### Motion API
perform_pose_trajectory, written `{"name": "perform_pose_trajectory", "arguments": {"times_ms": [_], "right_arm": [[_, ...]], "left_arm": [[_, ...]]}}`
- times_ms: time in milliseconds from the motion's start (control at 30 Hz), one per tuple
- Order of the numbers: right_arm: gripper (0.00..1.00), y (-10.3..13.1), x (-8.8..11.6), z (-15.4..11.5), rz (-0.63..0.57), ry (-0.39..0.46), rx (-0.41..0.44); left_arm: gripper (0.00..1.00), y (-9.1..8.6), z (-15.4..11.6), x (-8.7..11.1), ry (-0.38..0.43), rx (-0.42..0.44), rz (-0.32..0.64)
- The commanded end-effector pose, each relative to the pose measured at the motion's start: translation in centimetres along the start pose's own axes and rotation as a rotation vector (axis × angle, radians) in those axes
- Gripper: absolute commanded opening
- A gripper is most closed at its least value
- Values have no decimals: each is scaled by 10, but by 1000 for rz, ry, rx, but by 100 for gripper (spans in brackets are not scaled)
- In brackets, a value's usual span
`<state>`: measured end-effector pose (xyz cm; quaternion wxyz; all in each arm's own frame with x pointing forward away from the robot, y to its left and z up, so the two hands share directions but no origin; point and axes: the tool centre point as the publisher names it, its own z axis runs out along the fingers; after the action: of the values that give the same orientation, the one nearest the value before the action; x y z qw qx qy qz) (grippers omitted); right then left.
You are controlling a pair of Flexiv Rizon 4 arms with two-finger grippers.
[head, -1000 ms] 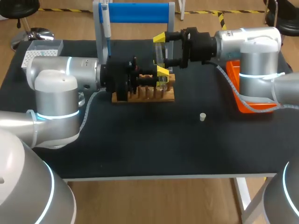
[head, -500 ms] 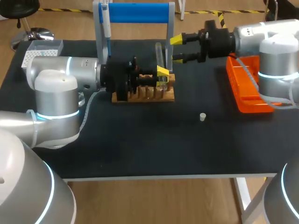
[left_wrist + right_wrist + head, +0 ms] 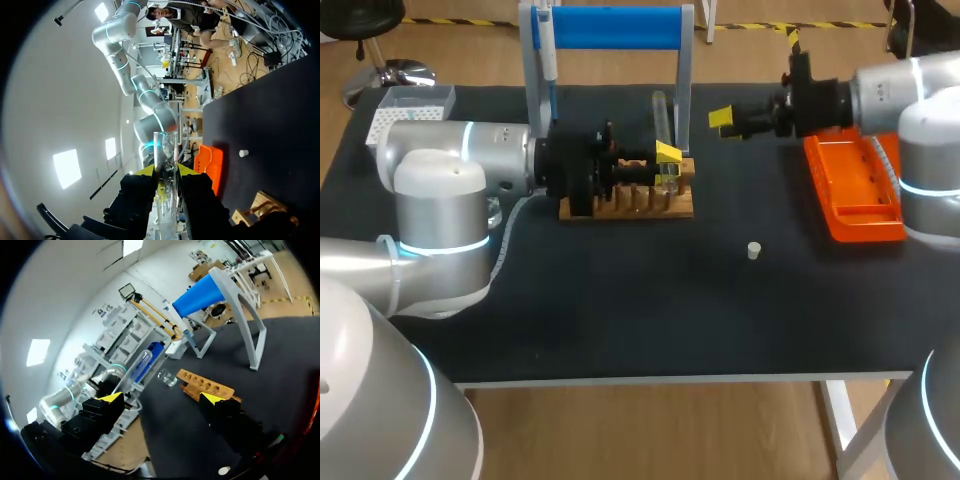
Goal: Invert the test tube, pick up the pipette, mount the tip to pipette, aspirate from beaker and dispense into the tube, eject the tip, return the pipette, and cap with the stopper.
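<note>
The black table [image 3: 620, 320] carries everything. The blue stand [image 3: 610, 27] is the biggest thing on it, behind both grippers. The pipette [image 3: 548, 50] hangs on the stand's post, probably so that a gripper can take it by the body from the side. The orange tray [image 3: 855, 185] lies just under and to the right of the right gripper [image 3: 160, 399]; I judge it is the place for the ejected tip. The wooden rack [image 3: 640, 200] sits directly below the left gripper [image 3: 165, 172].

The left gripper's jaws are clamped on the test tube [image 3: 165, 150], one yellow tip on each side of the glass. The tube lies about level and reaches back past the fingertips, still to be turned mouth upward, so that liquid can go in later. It is held above the rack, not in a hole, as far as I can tell.

The right gripper's jaws stand wide apart with nothing between them. It is beside the tube, apart from it, so this arm seems free for the pipette.

The white tip box [image 3: 405, 105] is far behind the left gripper. The small stopper [image 3: 753, 250] lies alone on the table, in front of the right gripper's jaws and well apart, not yet needed.
</note>
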<state>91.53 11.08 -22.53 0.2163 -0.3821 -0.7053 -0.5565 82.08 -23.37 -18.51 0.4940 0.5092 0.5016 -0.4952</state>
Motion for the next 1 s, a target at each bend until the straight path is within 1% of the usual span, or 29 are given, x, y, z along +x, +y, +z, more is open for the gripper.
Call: {"name": "perform_pose_trajectory", "arguments": {"times_ms": [33, 133, 400, 667, 767, 1000], "right_arm": [[100, -12, 3, 3, -132, -80, 16], [100, -18, -1, 6, -187, -110, 37], [100, -31, -19, 20, -333, -178, 43], [100, -40, -39, 36, -418, -204, 40], [100, -44, -47, 44, -465, -219, 55], [100, -51, -60, 56, -504, -245, 83]], "left_arm": [[0, 0, -1, -1, 2, 1, 1], [0, 0, -1, -1, 2, 1, 1], [0, 0, -1, -1, 2, 1, 1], [0, 0, -1, -1, 2, 1, 1], [0, 0, -1, -1, 2, 1, 1], [0, 0, -1, -1, 2, 1, 1]]}}
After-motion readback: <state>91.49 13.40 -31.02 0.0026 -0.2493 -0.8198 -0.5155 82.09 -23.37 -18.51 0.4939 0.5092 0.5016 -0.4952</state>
